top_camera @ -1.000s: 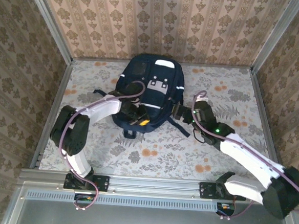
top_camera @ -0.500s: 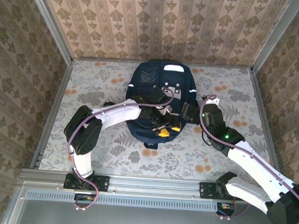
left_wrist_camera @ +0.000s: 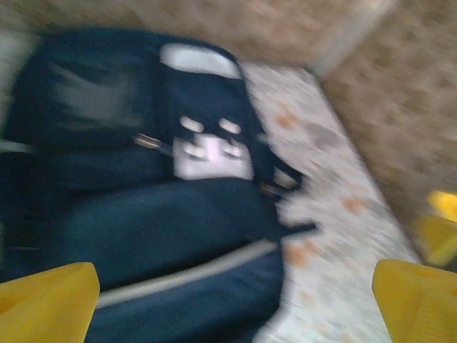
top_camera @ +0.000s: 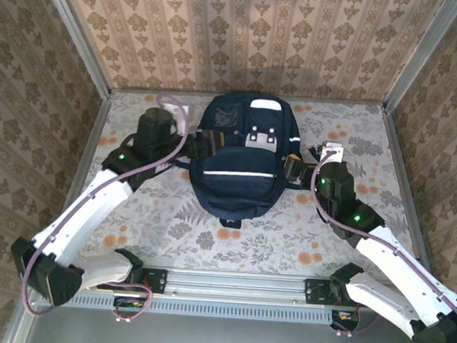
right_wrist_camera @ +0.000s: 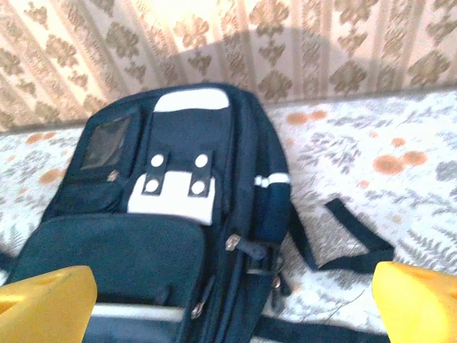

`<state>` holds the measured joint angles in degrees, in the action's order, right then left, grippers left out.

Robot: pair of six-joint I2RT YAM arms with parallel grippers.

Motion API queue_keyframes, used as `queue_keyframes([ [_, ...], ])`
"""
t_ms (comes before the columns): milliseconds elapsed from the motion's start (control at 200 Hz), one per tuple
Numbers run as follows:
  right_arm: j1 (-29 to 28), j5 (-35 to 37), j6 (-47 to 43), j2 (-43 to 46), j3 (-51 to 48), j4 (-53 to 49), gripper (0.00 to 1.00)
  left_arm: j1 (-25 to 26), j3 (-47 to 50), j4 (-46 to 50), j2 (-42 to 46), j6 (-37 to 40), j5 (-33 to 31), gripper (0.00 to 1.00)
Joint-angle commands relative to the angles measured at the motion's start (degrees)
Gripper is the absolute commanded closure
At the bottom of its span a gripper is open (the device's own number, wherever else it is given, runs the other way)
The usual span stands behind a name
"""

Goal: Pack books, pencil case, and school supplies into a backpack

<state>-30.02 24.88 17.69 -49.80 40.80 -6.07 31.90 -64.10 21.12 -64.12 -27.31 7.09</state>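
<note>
The left arm [top_camera: 85,208] and right arm [top_camera: 395,258] have white shells, black joints, purple cables [top_camera: 184,129], green lights [top_camera: 356,218] and yellow fingers [right_wrist_camera: 43,304].

Floral table [top_camera: 208,241], patterned walls [top_camera: 246,31]

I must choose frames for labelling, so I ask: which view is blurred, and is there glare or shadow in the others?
Left wrist: strongly blurred, the backpack is smeared and its edges are soft. Right wrist: mostly sharp, with a bright washed-out patch on the wall at the top. Top external: sharp and evenly lit, with a faint shadow on the wall above the backpack.
</note>
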Motion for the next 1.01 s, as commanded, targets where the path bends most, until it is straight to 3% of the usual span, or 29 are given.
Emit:
queue_keyframes([
  [0, 0.3, 7.4, -7.5, -2.1, -4.7, 13.4, 0.0, -0.3, 13.8, -13.9, 6.3, 18.0, -17.9, 0.0],
  [50, 0.2, 6.8, -11.3, -2.8, -5.9, 17.6, 0.0, -0.5, 23.3, -27.6, 9.4, 27.4, -20.6, 0.0],
  [105, 0.3, 7.8, -15.2, -3.5, -7.4, 22.1, 0.0, -2.1, 31.1, -38.2, 10.7, 29.7, -26.9, 0.0],
  [250, 3.9, 12.9, -27.4, -9.0, -14.1, 37.5, 0.0, -15.1, 32.6, -32.4, 7.2, 29.5, -17.9, 0.0],
  [385, 14.6, 7.5, -20.5, -13.4, -18.0, 39.3, 0.0, -19.9, 38.6, -38.2, 3.6, 32.5, -17.3, 0.0],
  [440, 18.5, 1.7, -19.9, -14.8, -20.8, 42.8, 0.0, -21.9, 40.3, -40.6, 2.2, 31.0, -16.5, 0.0],
  [545, 23.7, -1.8, -14.4, -19.3, -24.2, 49.8, 0.0, -25.1, 41.1, -46.4, -2.6, 30.6, -13.5, 0.0],
  [625, 26.4, -5.6, -12.7, -24.0, -27.9, 61.5, 0.0, -28.0, 46.2, -62.5, -6.9, 28.4, -12.7, 0.0],
  [795, 28.3, -16.8, -15.5, -40.9, -31.3, 84.6, 0.0, -32.6, 49.7, -81.6, -19.3, 29.4, -3.9, 0.0],
  [835, 28.3, -21.4, -16.9, -40.1, -29.3, 81.2, 0.0, -32.7, 49.8, -87.2, -24.3, 29.7, -3.1, 0.0],
  [860, 28.3, -26.2, -18.2, -37.9, -27.7, 73.5, 0.0, -33.0, 49.5, -90.6, -26.3, 30.3, -1.3, 0.0],
  [910, 28.4, -30.7, -20.8, -37.3, -23.4, 65.1, 0.0, -33.4, 45.9, -79.8, -23.2, 30.8, 1.9, 0.0],
  [950, 28.7, -26.8, -18.9, -38.1, -21.6, 63.4, 0.0, -32.6, 40.9, -70.4, -23.8, 31.8, 1.4, 0.0],
  [1000, 28.7, -18.2, -15.3, -38.1, -18.3, 56.5, 0.0, -32.8, 41.7, -71.4, -23.8, 29.3, -4.0, 0.0],
])
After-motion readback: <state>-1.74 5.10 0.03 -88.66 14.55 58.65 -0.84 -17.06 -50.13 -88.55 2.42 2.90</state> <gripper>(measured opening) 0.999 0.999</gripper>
